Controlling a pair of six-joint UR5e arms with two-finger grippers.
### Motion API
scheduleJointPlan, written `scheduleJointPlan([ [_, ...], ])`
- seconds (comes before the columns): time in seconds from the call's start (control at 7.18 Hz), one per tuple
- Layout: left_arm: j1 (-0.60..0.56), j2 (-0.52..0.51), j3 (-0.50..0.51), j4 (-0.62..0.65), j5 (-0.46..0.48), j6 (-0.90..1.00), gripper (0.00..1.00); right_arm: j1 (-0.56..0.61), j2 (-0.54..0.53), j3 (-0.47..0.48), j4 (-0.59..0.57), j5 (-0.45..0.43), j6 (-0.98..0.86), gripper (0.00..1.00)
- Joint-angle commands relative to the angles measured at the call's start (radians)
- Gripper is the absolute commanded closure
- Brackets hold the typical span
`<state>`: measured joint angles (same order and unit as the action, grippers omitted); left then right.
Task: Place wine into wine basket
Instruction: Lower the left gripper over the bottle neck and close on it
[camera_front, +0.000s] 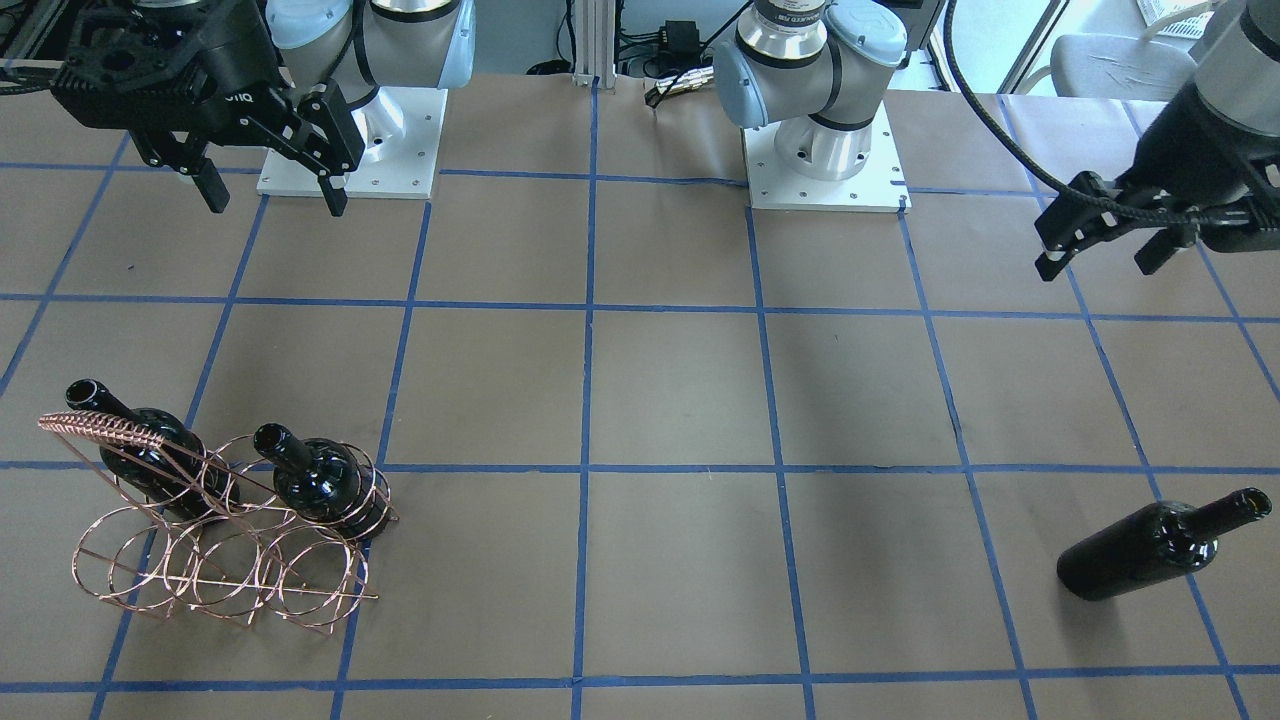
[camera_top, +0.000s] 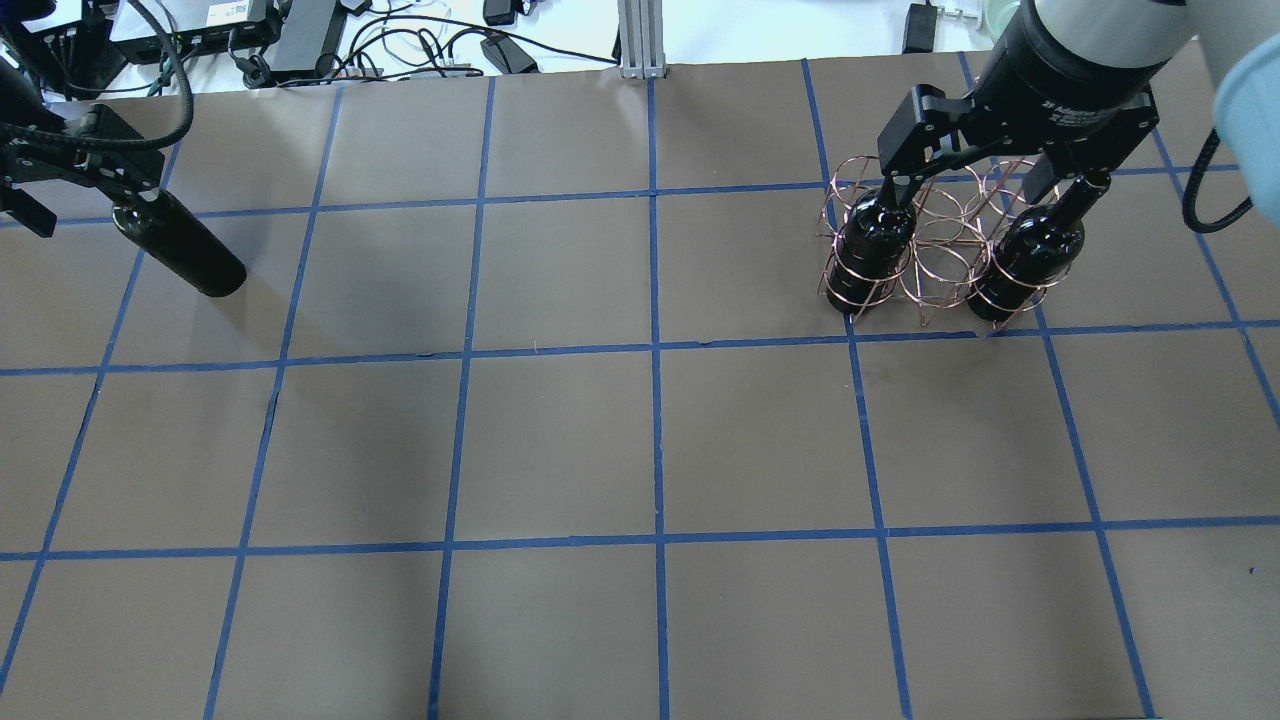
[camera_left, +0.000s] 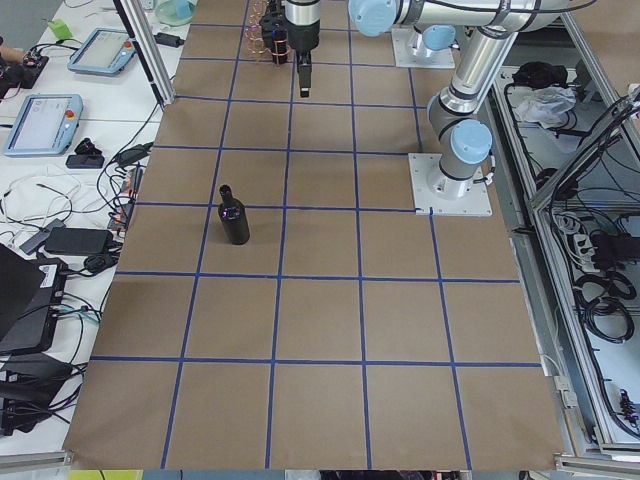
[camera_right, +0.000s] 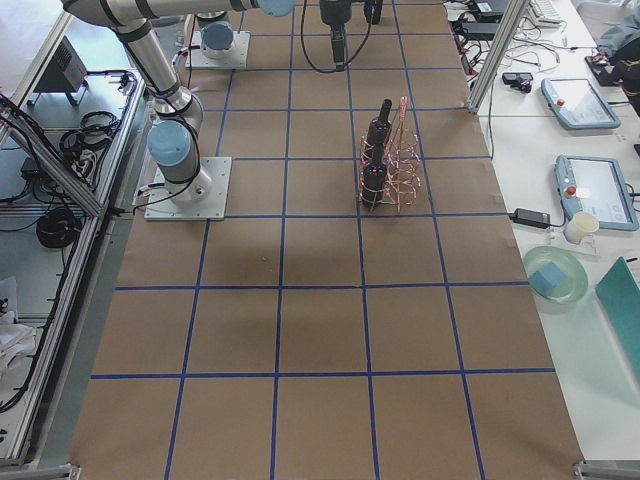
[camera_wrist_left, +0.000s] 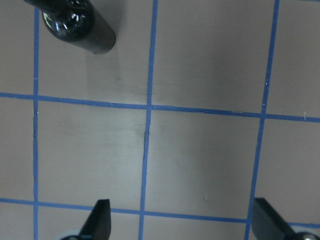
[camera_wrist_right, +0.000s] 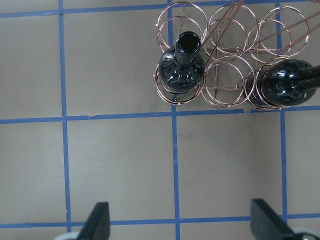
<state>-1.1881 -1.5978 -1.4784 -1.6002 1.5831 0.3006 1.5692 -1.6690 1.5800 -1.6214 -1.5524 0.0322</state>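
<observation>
Loose wine (camera_front: 1160, 545) upright on tabletop (camera_front: 680, 400), lower right of front-facing view. Wine basket (camera_front: 100, 428) lower left, two bottles (camera_front: 320, 485) in it. Glossy glass: likely heavy, rigid, slippery, breakable. Take body, not slim neck. Upper right, left pincer (camera_front: 1095, 262) wide open, empty. Upper left, right pincer (camera_front: 276, 198) same.

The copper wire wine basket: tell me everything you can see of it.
The copper thin-wire wine basket stands on the brown paper-covered table: six round rings in two rows of three, under a coil-wrapped handle bar. Two glossy dark glass bottles stand in the end rings of the row nearer the robot; the other four are empty.
</observation>
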Motion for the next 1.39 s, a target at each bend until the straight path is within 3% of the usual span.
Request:
scheduleJointPlan([
  [0.0,0.059,-0.138,0.155,0.019,-0.003,0.127,0.0,0.0,0.0,0.0,0.002,0.0,0.0,0.0],
  [0.14,0.077,-0.202,0.205,0.025,-0.006,0.144,0.0,0.0,0.0,0.0,0.002,0.0,0.0,0.0],
  [0.56,0.116,-0.333,0.219,0.201,-0.021,0.262,0.0,0.0,0.0,0.0,0.002,0.0,0.0,0.0],
  [0.97,0.122,-0.408,0.218,0.239,-0.051,0.262,0.0,0.0,0.0,0.002,0.002,0.0,0.0,0.0],
  [1.11,0.122,-0.416,0.214,0.24,-0.045,0.262,0.02,0.0,0.0,0.002,0.002,0.0,0.0,0.0],
  [1.25,0.122,-0.418,0.205,0.238,-0.037,0.264,0.1,0.0,0.0,0.002,0.003,0.0,0.0,0.0],
])
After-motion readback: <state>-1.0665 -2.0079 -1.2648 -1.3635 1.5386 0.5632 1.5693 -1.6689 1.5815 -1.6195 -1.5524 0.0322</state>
